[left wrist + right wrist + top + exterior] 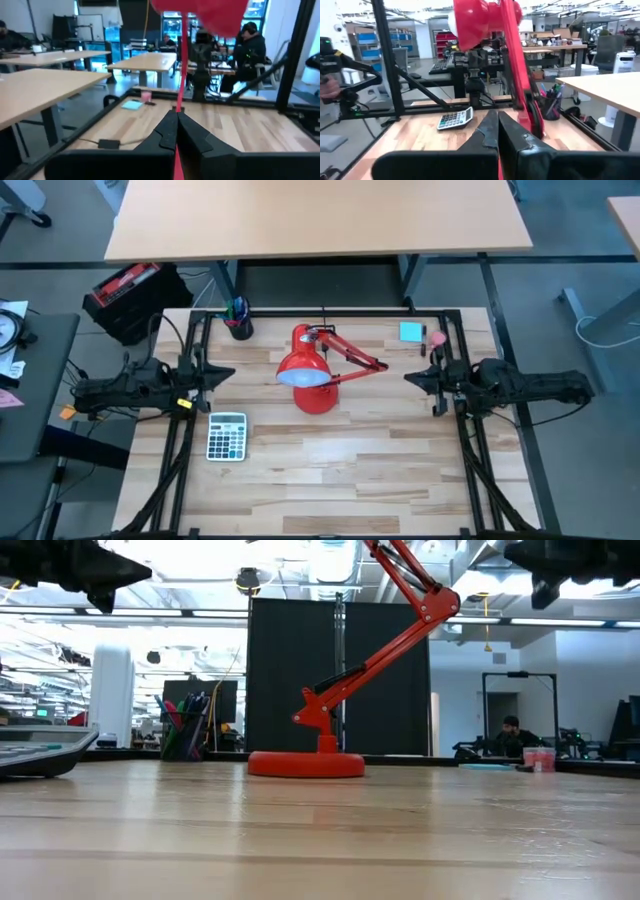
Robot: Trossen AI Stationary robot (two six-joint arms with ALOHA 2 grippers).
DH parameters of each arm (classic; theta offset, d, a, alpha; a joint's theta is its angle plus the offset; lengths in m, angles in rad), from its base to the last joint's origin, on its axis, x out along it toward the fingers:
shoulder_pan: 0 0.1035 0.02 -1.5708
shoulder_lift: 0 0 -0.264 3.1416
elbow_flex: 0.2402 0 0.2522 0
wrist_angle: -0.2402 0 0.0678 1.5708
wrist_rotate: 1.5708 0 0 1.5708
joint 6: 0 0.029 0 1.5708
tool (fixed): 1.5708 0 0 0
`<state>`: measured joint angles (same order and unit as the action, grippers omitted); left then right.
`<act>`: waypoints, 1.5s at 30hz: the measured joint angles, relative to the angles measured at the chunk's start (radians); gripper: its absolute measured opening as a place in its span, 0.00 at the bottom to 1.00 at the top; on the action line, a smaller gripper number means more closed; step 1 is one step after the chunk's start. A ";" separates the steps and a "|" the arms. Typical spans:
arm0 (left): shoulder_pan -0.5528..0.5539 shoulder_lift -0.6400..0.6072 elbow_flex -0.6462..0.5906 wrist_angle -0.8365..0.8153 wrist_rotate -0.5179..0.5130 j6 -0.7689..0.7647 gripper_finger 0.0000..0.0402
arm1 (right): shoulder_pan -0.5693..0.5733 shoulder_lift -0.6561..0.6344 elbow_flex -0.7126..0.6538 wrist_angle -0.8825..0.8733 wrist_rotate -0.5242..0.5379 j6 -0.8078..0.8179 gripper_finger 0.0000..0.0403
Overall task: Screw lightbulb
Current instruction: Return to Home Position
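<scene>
A red desk lamp (pixel 318 370) stands by its round base (pixel 305 764) at the table's middle. Its cone shade (pixel 300 360) is held up by the jointed arm (pixel 400 630). The pale bluish lightbulb (pixel 305 378) shows in the shade's mouth on its near side, and a white sliver of it shows in the right wrist view (pixel 451 22). My left gripper (pixel 228 373) hovers shut and empty left of the shade. My right gripper (pixel 408 377) hovers shut and empty right of it. Both are well above the table.
A grey calculator (pixel 227 436) lies near left. A cup of pens (pixel 238 320) stands at the far left. A blue pad (pixel 411 332) and a small pink thing (pixel 437 338) lie at the far right. Black frame rails (pixel 455 330) border the table.
</scene>
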<state>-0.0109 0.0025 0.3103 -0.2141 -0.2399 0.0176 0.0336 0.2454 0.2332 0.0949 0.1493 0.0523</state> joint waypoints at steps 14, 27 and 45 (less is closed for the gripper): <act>0.047 0.001 -0.278 0.316 0.046 0.009 0.00 | -0.182 -0.026 -0.167 0.125 -0.184 0.050 0.00; 0.094 0.001 -0.299 0.293 0.130 -0.030 0.00 | -0.199 -0.240 -0.225 -0.005 -0.207 0.054 0.00; 0.094 0.002 -0.302 0.265 0.117 -0.019 0.00 | -0.174 -0.244 -0.227 -0.071 -0.172 0.090 0.06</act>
<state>0.0834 0.0044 0.0082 0.0505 -0.1230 -0.0017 -0.1400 0.0017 0.0063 0.0238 -0.0226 0.1425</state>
